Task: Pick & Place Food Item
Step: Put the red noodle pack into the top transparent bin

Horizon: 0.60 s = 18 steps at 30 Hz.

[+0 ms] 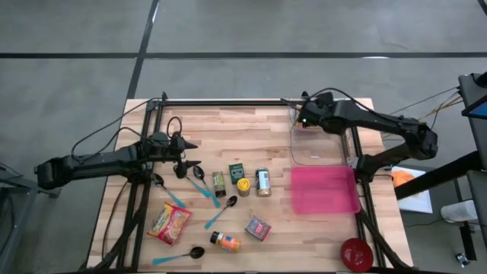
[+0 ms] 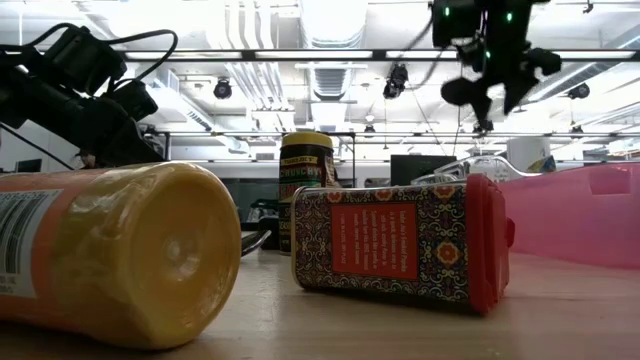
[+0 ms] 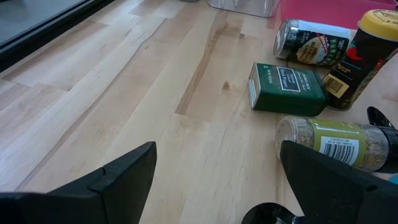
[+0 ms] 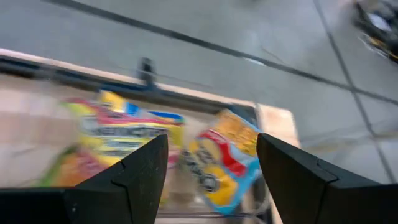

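Pale wood planks make up the tabletop, and there's plenty scattered across it. Down the middle sits a cluster: a clear herb jar lying on its side, a green tin, a yellow-lidded jar and a small can, all close together. Blue-handled spoons lie just left of them, with a crinkly noodle packet nearer the front left, an orange spice bottle and a patterned red box near the front centre. To the right, a flat pink tray lies just near of a clear plastic bin, and a red bowl sits at the front right corner. The left pincer hovers low left of the cluster, fingers spread wide, holding nothing. The right pincer hangs over the far edge of the clear bin, fingers parted and empty; blurred bright food packets show in the bin beyond them.
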Each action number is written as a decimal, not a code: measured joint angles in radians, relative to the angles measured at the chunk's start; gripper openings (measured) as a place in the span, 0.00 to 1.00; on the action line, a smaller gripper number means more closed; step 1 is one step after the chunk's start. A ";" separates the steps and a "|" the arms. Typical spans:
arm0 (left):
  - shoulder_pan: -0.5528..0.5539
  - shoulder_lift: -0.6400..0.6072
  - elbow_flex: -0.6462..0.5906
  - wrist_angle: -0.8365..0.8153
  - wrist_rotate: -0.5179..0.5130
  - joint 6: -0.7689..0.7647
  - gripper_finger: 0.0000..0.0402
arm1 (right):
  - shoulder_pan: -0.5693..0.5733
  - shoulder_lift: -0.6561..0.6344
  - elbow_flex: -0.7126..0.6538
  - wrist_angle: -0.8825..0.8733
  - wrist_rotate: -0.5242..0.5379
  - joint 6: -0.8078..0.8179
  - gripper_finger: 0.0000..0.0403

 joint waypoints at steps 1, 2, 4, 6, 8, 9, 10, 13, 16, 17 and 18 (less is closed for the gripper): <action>0.000 0.000 0.000 0.000 0.000 0.000 0.86 | 0.023 -0.007 0.003 0.031 0.000 -0.034 0.61; 0.000 0.000 0.000 0.000 0.000 0.000 0.86 | 0.045 -0.017 0.003 0.073 -0.003 -0.082 0.61; 0.000 0.000 0.000 0.000 0.000 0.000 0.86 | 0.083 -0.038 0.001 0.187 -0.026 -0.199 0.61; 0.000 0.000 0.000 0.000 0.000 0.000 0.86 | 0.113 -0.058 -0.010 0.319 -0.076 -0.324 0.61; 0.000 0.000 0.000 0.000 0.000 0.000 0.86 | 0.139 -0.075 -0.028 0.473 -0.144 -0.452 0.61; 0.000 0.000 0.000 0.000 0.000 0.000 0.86 | 0.148 -0.084 -0.042 0.551 -0.183 -0.520 0.61; 0.000 0.000 0.000 0.000 0.000 0.000 0.86 | 0.155 -0.093 -0.058 0.630 -0.228 -0.585 0.61; 0.000 0.000 0.000 0.000 0.000 0.000 0.86 | 0.160 -0.117 -0.107 0.831 -0.374 -0.751 0.61; 0.000 0.000 0.000 0.000 0.000 0.000 0.86 | 0.157 -0.133 -0.161 0.964 -0.517 -0.845 0.61; 0.000 0.000 0.000 0.000 0.000 0.000 0.86 | 0.153 -0.137 -0.178 0.997 -0.573 -0.868 0.61; 0.000 0.000 0.000 0.000 0.000 0.000 0.86 | 0.149 -0.141 -0.195 1.024 -0.632 -0.893 0.61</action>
